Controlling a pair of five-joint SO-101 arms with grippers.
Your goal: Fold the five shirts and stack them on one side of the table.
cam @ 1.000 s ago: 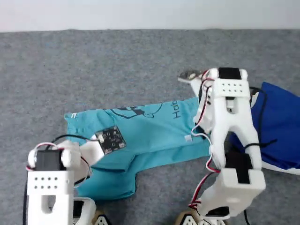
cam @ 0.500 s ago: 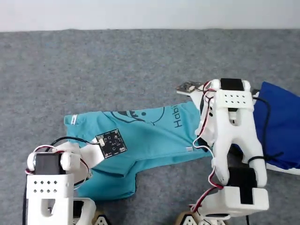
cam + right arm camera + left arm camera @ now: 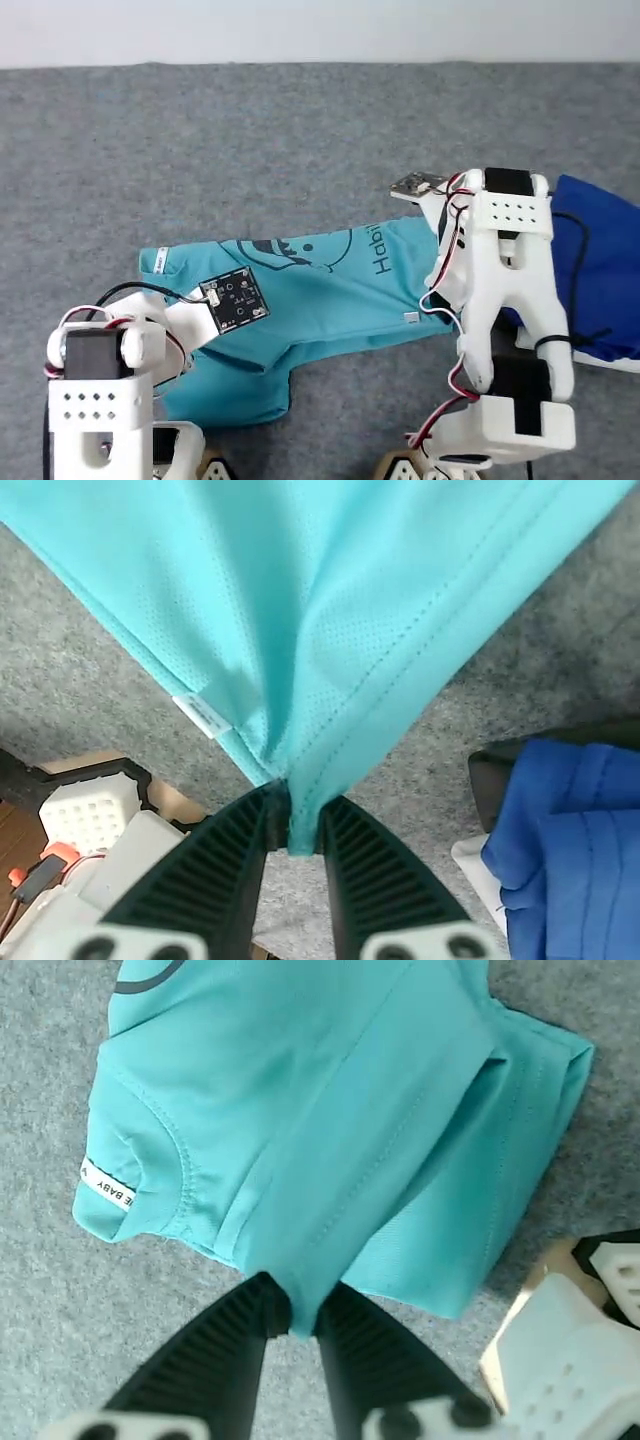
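Left wrist view shows left pincer [image 3: 300,1310] clamped on the teal shirt [image 3: 330,1110], right wrist view shows right pincer [image 3: 300,820] likewise.

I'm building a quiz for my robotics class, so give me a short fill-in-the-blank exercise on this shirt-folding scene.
1. The left gripper and the right gripper are both shut on a shirt whose colour is ____.
2. A second shirt lies near the right arm; its colour is ____.
3. The table has a ____ surface.

Missing words: teal; blue; grey.
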